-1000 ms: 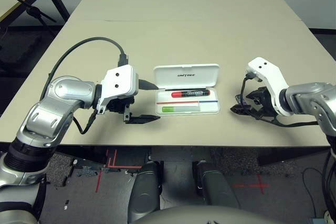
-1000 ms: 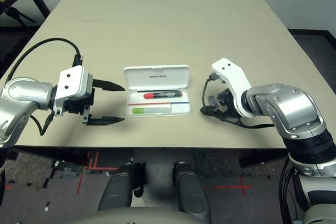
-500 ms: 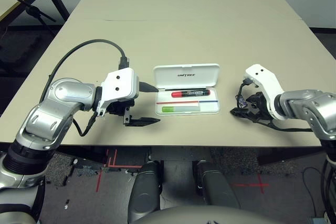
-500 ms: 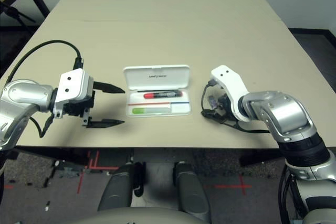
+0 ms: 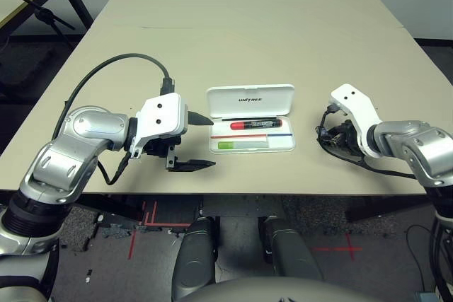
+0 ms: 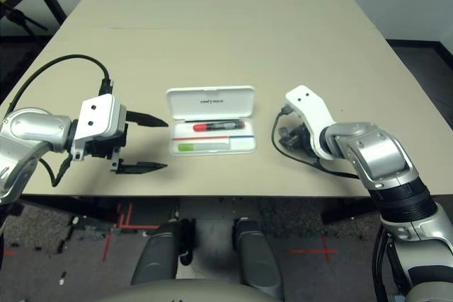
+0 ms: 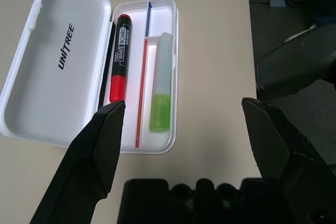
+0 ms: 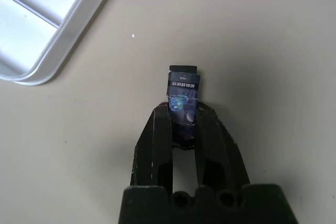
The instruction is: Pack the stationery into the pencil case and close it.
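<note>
**Stationery set on beige surface, case open, one piece outside**

Item 1: pencil case [image 5: 251,118]. You have it lying open near the middle of the surface [image 5: 255,26], lid folded back on the far side, tray on the near side.

Item 2: red marker [image 7: 119,56]. You find it in the tray's far compartment, lying lengthwise next to the lid hinge, its black label up.

Item 3: highlighter stick [image 7: 160,82]. You see it in the tray's near compartment, parallel to the marker, a thin red and blue line between the two.

Item 4: small dark eraser-sized piece [image 8: 183,94]. It sits on the surface to the right of the case, apart from it, pinched between the fingers of your right end effector [image 8: 183,121], its far end sticking out past the fingertips.

Item 5: left end effector [image 5: 197,139]. Your left one hangs just left of the case with its fingers spread wide, holding nothing; one fingertip points at the case's left edge.
</note>
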Motion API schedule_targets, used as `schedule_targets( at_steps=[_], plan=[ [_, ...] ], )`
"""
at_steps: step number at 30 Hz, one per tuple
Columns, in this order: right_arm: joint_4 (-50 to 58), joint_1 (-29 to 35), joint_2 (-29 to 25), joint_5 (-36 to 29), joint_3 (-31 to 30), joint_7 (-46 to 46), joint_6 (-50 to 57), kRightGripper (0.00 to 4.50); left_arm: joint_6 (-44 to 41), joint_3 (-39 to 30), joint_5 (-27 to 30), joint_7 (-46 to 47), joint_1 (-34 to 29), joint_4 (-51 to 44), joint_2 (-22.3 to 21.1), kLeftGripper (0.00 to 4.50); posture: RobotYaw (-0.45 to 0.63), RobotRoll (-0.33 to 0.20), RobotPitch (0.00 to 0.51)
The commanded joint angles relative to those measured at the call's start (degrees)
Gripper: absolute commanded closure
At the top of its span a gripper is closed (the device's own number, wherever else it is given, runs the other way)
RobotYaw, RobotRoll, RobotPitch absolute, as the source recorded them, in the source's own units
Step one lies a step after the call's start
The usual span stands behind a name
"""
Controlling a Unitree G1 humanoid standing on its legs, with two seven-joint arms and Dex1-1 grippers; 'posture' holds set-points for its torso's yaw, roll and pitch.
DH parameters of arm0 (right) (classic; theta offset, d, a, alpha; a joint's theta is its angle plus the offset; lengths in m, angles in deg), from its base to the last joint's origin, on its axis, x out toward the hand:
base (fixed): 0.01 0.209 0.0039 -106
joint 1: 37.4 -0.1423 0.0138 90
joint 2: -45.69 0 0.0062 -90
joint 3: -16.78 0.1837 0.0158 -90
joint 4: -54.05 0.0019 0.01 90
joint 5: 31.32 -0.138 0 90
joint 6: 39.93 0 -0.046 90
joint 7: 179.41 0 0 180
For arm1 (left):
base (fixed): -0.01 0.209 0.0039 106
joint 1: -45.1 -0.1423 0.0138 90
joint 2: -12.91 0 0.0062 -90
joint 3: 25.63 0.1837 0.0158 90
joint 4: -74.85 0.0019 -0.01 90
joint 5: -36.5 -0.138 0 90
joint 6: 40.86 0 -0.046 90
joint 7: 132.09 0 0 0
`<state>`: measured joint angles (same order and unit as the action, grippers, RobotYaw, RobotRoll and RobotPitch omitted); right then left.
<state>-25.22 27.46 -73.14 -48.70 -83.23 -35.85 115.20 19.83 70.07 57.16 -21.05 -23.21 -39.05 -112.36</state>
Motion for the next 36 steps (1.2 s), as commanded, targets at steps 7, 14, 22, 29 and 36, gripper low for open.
schedule_targets(
  at_steps=[7, 14, 22, 29, 36],
  plan=[
    [-3.3, 1.8, -7.7, 2.6, -3.3, -12.6, -15.9, 4.2, 0.0, 1.5, -0.1, -0.4, -0.4, -0.9, -0.8, 0.0, 0.05, 0.0, 0.14],
    [-11.5, 2.3, -13.6, 6.1, -1.9, -25.8, -40.2, 4.2, 0.1, 2.0, 0.0, -0.5, -0.3, -0.6, -1.0, 0.0, 0.04, 0.0, 0.142],
    [-21.3, -3.2, -13.2, 6.9, -2.4, -41.5, -58.3, 4.2, 0.0, 2.2, -0.1, -0.1, -0.5, -0.7, -1.0, 0.0, 0.06, 0.0, 0.142],
    [-22.3, -7.1, -8.7, 6.9, -3.1, -46.4, -60.5, 4.2, -0.4, 1.9, -0.1, 0.5, -1.7, -1.3, -1.4, 0.0, 0.07, 0.0, 0.143],
    [-22.4, -9.2, -5.0, 7.8, -3.7, -48.8, -60.7, 4.2, -0.4, 2.2, -0.3, 1.0, -1.6, -1.2, -1.3, 0.0, 0.08, 0.0, 0.143]
  ],
)
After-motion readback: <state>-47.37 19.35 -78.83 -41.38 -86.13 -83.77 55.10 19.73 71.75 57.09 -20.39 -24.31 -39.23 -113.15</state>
